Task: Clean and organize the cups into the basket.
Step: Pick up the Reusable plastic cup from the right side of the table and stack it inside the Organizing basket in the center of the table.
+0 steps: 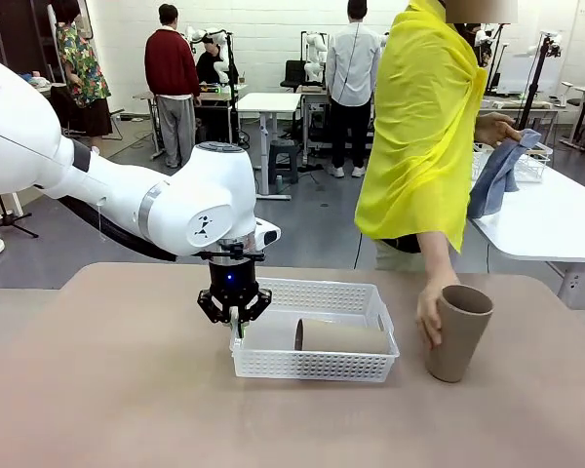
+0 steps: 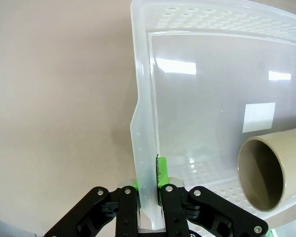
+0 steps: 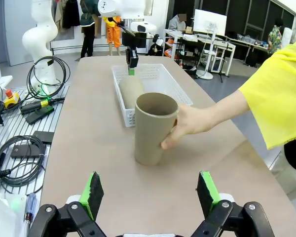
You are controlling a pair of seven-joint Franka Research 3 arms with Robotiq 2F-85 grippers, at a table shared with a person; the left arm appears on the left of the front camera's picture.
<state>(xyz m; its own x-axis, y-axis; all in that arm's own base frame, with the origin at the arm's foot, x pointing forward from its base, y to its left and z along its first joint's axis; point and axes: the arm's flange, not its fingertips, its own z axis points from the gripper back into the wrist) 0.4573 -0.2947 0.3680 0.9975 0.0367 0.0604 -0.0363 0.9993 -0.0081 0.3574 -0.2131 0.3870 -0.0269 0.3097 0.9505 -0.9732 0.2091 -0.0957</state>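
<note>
The white basket [image 1: 312, 367] sits mid-table, and a taupe cup [image 1: 341, 336] lies on its side inside it. My left gripper [image 1: 235, 318] is shut on the basket's left wall. In the left wrist view the gripper [image 2: 149, 178] clamps the thin wall of the basket [image 2: 143, 98], with the lying cup [image 2: 271, 170] at lower right. To the right of the basket, a person's hand [image 1: 429, 317] holds a second taupe cup [image 1: 458, 331] upright on the table. My right gripper [image 3: 150, 193] stands open, short of that cup [image 3: 155, 128] and holding nothing.
The person in a yellow top holds a blue cloth [image 1: 497, 175] in the other hand. Cables and tools [image 3: 24, 143] lie beside the table near my right arm. Bare tabletop [image 1: 107, 390] spreads left of and in front of the basket.
</note>
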